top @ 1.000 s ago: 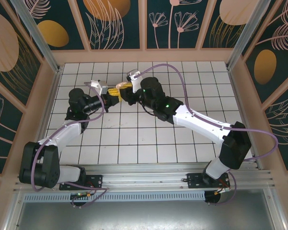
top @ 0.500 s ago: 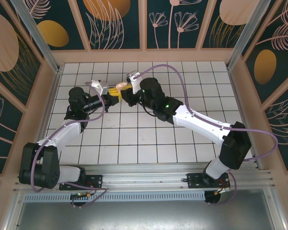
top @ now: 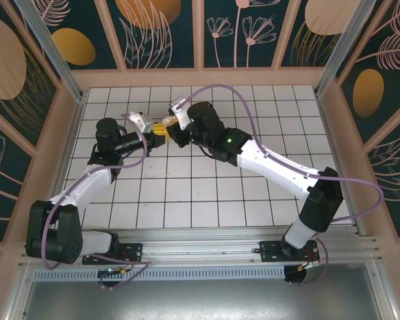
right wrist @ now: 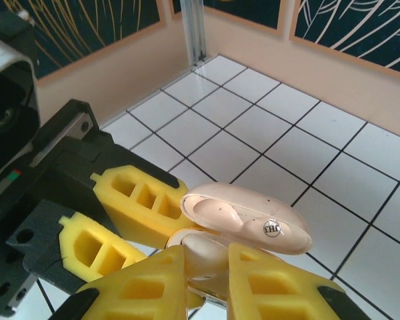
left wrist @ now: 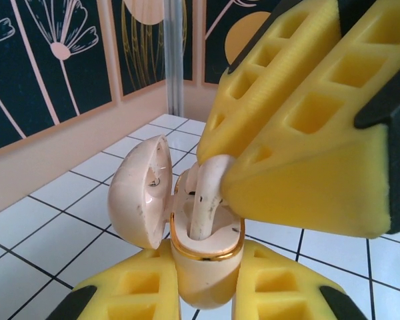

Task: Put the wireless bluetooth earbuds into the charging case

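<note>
The whitish-pink charging case (left wrist: 207, 277) is held upright above the tiles, and my left gripper (left wrist: 207, 297) is shut on its lower body. Its lid (left wrist: 139, 193) stands swung open to the left. One earbud (left wrist: 205, 200) has its stem down inside the case's gold-rimmed mouth, and my right gripper (right wrist: 210, 283) is shut on its head (right wrist: 210, 257). The right gripper's yellow fingers (left wrist: 307, 120) press in from the upper right. From above, both grippers meet at the case (top: 164, 124), left gripper (top: 156, 131) on the left and right gripper (top: 173, 131) on the right.
White tiled floor (top: 207, 193) stretches toward the arm bases. Pink walls (top: 200, 78) with dark floral panels enclose the back and sides. A metal corner post (right wrist: 197, 30) stands at the far corner behind the case.
Both grippers and the case have stayed in about the same place. The right gripper has turned a little.
</note>
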Robot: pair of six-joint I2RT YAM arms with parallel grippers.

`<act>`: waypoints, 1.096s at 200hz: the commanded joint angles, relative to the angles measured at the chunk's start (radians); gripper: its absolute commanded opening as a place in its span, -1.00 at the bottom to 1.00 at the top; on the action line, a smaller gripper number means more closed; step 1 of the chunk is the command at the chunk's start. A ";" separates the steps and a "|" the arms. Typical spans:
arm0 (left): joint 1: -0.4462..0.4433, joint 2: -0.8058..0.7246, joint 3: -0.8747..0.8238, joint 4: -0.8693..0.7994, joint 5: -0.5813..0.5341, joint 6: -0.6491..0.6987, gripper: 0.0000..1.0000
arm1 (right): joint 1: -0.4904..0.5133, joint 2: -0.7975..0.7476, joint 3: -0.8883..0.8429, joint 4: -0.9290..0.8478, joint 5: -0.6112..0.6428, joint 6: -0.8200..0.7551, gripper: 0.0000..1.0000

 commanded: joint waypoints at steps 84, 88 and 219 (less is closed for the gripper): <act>-0.003 -0.019 0.065 -0.079 0.140 0.122 -0.90 | 0.015 0.020 0.071 -0.155 -0.057 -0.093 -0.54; -0.002 -0.019 0.067 -0.082 0.143 0.125 -0.90 | 0.015 0.022 0.072 -0.157 -0.058 -0.094 -0.54; -0.002 -0.020 0.068 -0.111 0.186 0.158 -0.88 | 0.006 -0.002 0.086 -0.144 -0.101 -0.067 -0.34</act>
